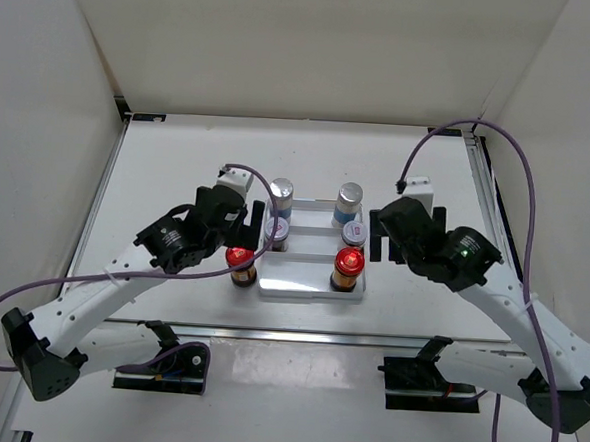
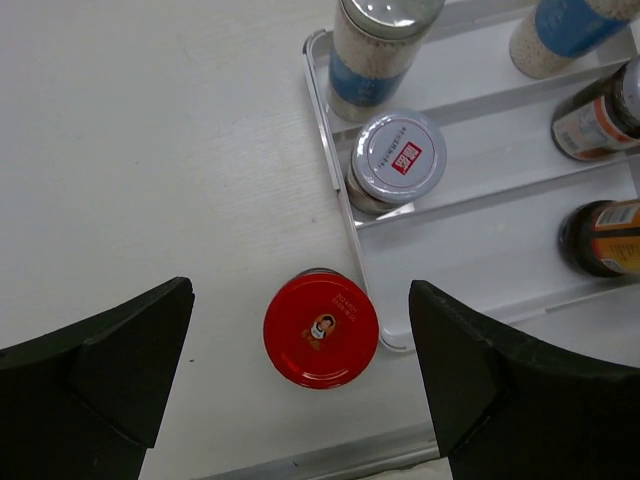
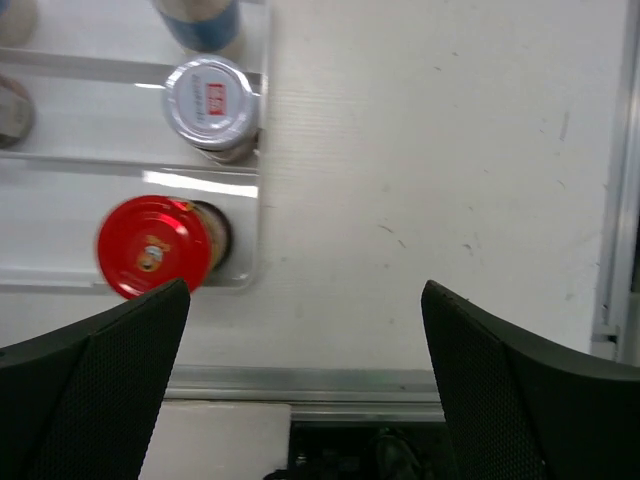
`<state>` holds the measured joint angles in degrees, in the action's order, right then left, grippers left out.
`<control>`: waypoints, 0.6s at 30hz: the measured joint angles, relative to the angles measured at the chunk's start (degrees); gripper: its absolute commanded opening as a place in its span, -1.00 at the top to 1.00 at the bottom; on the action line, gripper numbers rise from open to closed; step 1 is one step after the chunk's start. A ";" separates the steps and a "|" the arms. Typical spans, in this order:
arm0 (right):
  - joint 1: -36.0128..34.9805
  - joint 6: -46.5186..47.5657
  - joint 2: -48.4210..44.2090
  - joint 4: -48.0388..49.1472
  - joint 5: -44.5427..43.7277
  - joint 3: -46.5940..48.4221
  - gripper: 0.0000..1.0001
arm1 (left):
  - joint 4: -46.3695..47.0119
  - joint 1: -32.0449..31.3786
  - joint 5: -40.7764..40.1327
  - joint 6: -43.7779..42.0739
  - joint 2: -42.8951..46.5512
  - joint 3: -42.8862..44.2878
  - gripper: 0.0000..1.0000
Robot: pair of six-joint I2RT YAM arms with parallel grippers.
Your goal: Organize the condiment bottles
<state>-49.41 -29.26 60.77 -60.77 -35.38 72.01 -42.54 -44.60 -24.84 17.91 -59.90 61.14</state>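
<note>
The left gripper (image 2: 300,292) is spread wide, grasping nothing; a red-lidded jar (image 2: 321,330) stands on the table between its fingers, touching neither, just beside the white stepped tray (image 2: 480,255). Ahead, in the tray, stand a grey-lidded jar (image 2: 400,158) and a silver-capped bottle (image 2: 380,50). The right gripper (image 3: 305,290) is likewise released; a second red-lidded jar (image 3: 155,247) sits on the tray's nearest step, just ahead of one fingertip
</note>
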 measured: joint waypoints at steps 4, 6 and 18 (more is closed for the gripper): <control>0.70 -0.20 -0.68 -2.93 -2.56 -3.48 -1.00 | -1.92 2.16 4.68 2.34 -2.08 -0.07 -0.99; 0.70 -0.42 0.20 -4.13 -3.28 -5.31 -1.00 | -2.47 3.28 6.62 3.21 -3.45 -0.26 -0.99; 0.70 -2.54 0.52 -6.64 -5.73 -9.66 -1.00 | -3.69 4.52 13.25 7.26 -11.61 -2.49 -0.90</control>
<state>-48.71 -31.79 61.30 -67.42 -41.10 62.35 -46.24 -40.07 -11.60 25.17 -71.50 58.65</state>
